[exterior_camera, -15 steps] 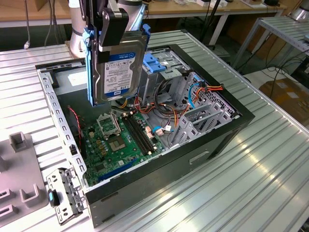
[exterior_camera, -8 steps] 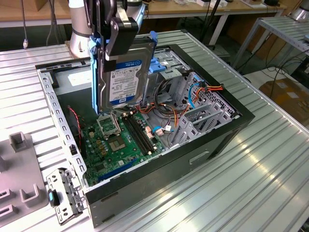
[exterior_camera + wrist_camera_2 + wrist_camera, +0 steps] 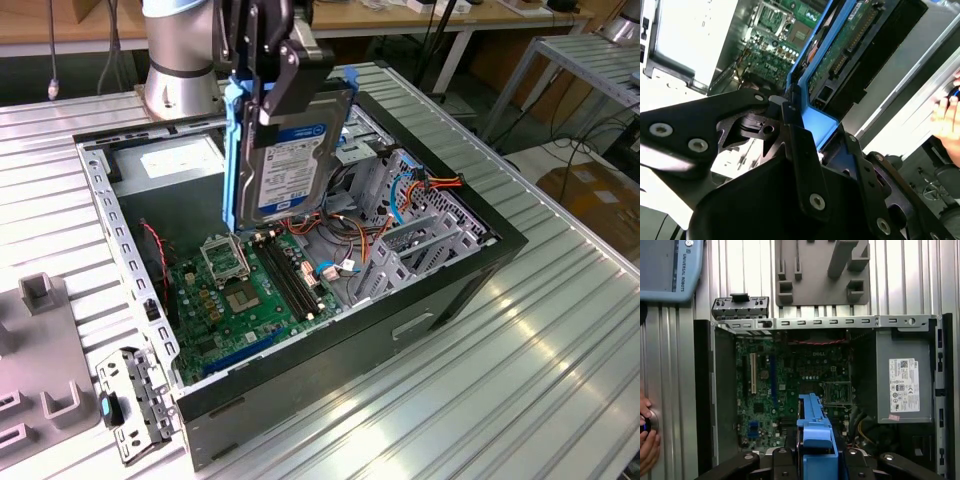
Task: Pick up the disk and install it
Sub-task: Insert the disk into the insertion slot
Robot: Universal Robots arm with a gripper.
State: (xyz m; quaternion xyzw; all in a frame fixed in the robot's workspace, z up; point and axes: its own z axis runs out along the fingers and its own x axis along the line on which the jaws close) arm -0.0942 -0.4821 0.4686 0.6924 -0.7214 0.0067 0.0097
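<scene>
Above ribbed table [image 3: 560, 330] and open case [image 3: 400, 320], gripper [image 3: 285, 85] clamps the disk [image 3: 300, 165] (held upright).

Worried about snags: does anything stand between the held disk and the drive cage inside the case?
The gripper is shut on the disk, which hangs upright over the motherboard. Between it and the drive cage, toward the exterior view's right, loose cables lie across the gap; they might snag. Nothing solid visibly blocks it.

Space is lying open above the green circuit board [image 3: 235, 300]; tangled orange cables [image 3: 352, 238] (beside the perforated grey metal cage [image 3: 420, 245]) might snag.
</scene>
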